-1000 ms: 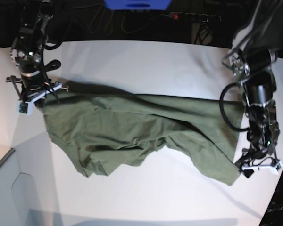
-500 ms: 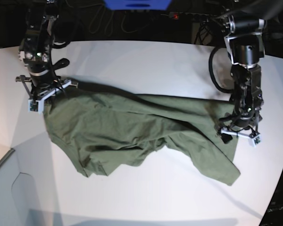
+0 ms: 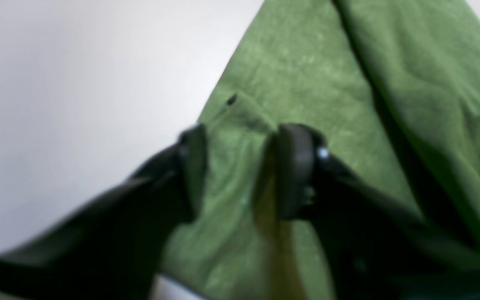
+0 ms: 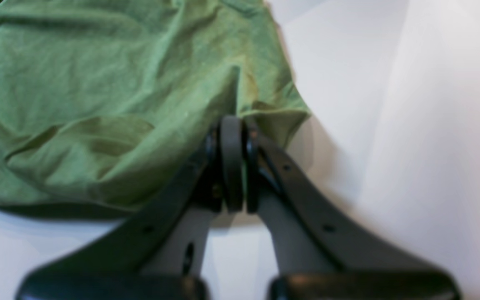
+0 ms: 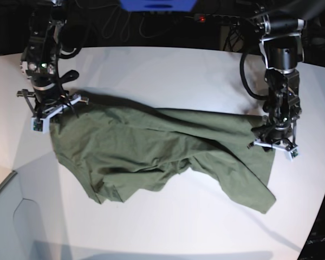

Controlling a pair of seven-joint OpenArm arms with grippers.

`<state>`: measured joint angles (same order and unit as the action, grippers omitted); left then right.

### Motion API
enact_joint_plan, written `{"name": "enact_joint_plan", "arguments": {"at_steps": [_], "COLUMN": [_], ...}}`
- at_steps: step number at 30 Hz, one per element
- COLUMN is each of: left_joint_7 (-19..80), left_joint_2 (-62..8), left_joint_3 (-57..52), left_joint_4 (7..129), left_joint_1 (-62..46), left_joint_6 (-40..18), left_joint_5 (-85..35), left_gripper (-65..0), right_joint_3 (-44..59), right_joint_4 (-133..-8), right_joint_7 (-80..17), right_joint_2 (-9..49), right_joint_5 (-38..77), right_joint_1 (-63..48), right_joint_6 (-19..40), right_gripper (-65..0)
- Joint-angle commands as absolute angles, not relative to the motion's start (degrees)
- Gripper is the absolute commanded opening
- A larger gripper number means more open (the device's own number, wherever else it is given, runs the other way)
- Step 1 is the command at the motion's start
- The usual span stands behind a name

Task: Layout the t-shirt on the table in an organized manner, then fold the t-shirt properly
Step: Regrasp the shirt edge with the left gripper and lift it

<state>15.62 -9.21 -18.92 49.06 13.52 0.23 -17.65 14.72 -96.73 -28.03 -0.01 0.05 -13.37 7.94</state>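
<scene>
The olive-green t-shirt (image 5: 151, 151) lies crumpled across the white table (image 5: 168, 70), stretched from left to right. My right gripper (image 5: 54, 111) is at the shirt's far-left corner. In the right wrist view it (image 4: 231, 125) is shut on a pinched edge of the t-shirt (image 4: 98, 83). My left gripper (image 5: 273, 142) is down on the shirt's right edge. In the left wrist view its jaws (image 3: 242, 171) stand partly apart astride a ridge of the t-shirt (image 3: 306, 62), and a gap still shows between them.
A blue object (image 5: 157, 4) and a power strip (image 5: 222, 19) with cables sit beyond the table's far edge. A pale panel (image 5: 11, 216) lies at the lower left. Bare tabletop (image 3: 56, 83) shows beside the left gripper, and more (image 4: 390, 125) beside the right.
My left arm came up from the shirt's lower-right corner onto its right edge, and its jaws narrowed. My right gripper shifted slightly to the right, still holding its corner.
</scene>
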Motion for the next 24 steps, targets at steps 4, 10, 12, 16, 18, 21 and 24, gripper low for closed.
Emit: {"name": "enact_joint_plan", "arguments": {"at_steps": [4, 10, 12, 16, 18, 21, 24], "left_joint_7": [14.9, 15.2, 15.2, 15.2, 15.2, 15.0, 14.9], "left_joint_2": [-9.7, -9.5, -9.3, -9.1, -9.1, -9.1, -9.1], "left_joint_3": [-19.2, -19.4, -19.4, -19.5, -19.5, -19.6, -21.2], "left_joint_4": [50.1, 53.9, 57.0, 65.0, 68.7, 73.5, 76.2], "left_joint_1": [14.7, 14.2, 12.3, 8.6, 6.2, 2.3, -0.7], "left_joint_6": [0.0, 0.2, 0.3, 0.3, 0.3, 0.3, 0.2], "left_joint_5": [-17.8, -18.2, -18.2, -18.2, -18.3, -18.3, -18.3], "left_gripper": [-50.5, -65.0, -64.4, -65.0, -65.0, -65.0, -64.9], "right_joint_3": [14.8, 14.7, 14.7, 14.7, 14.7, 14.8, 14.8], "right_joint_4": [-97.7, -97.7, -97.7, -97.7, -97.7, -97.7, -97.7], "right_joint_7": [-26.8, -26.8, -26.8, -26.8, -26.8, -26.8, -26.8], "right_joint_2": [0.3, 0.3, 0.3, 0.3, 0.3, 0.4, 0.4], "right_joint_5": [0.2, 0.2, 0.2, 0.2, 0.2, 0.2, 0.2], "right_joint_1": [-12.8, -12.8, -12.8, -12.8, -12.8, -12.8, -12.9], "right_joint_6": [8.3, 8.3, 8.3, 8.3, 8.3, 8.3, 8.3], "right_gripper": [-65.0, -65.0, -65.0, -65.0, -65.0, -65.0, -65.0]}}
